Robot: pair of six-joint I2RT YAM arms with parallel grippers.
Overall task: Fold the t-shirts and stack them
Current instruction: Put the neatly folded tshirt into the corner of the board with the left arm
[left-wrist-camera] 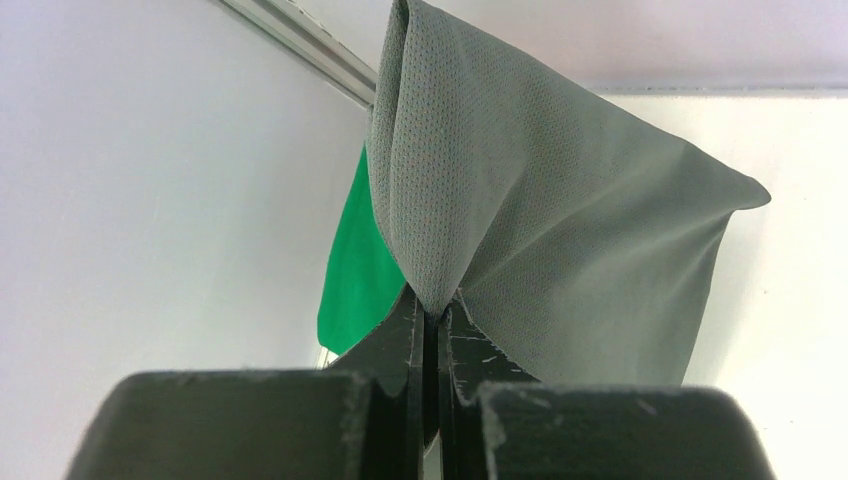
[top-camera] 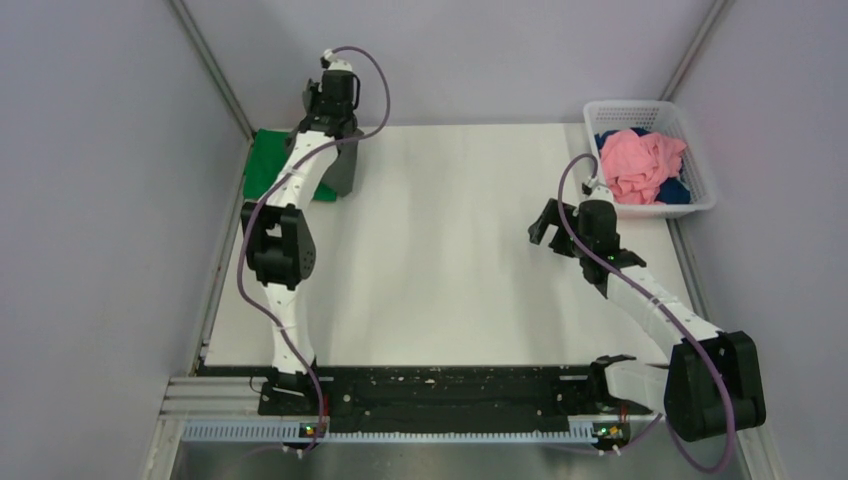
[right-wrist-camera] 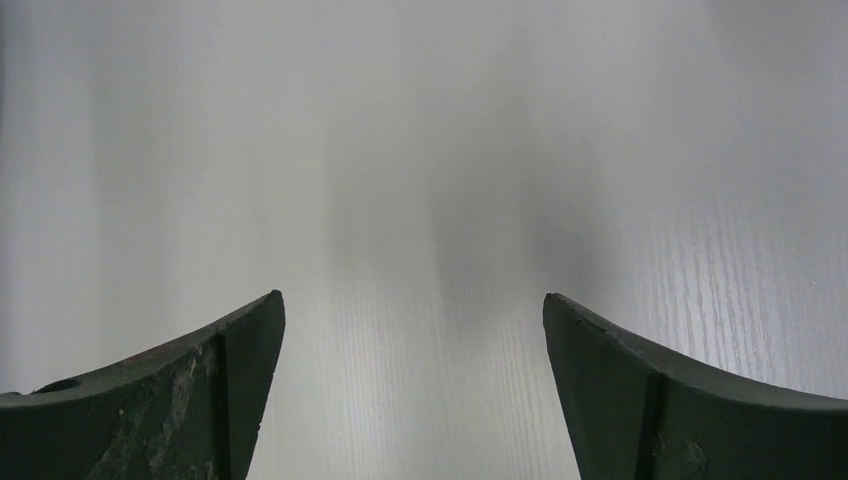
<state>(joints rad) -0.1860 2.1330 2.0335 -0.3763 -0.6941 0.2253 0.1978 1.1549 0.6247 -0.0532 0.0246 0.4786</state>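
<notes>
My left gripper (left-wrist-camera: 432, 305) is shut on a fold of the dark grey t-shirt (left-wrist-camera: 540, 200), which hangs from it at the table's far left corner. In the top view the grey shirt (top-camera: 343, 166) hangs just right of the folded bright green t-shirt (top-camera: 268, 165), which also shows in the left wrist view (left-wrist-camera: 355, 270). The left gripper itself shows at the end of its arm in the top view. The pink t-shirt (top-camera: 640, 162) lies crumpled on the dark blue t-shirt (top-camera: 676, 191) in the basket. My right gripper (top-camera: 553, 222) is open and empty over bare table (right-wrist-camera: 412, 300).
The white lattice basket (top-camera: 700, 160) stands at the far right corner. The enclosure's walls and metal frame rails (left-wrist-camera: 300, 40) run close behind the left gripper. The white table top (top-camera: 450, 260) spreads between the arms.
</notes>
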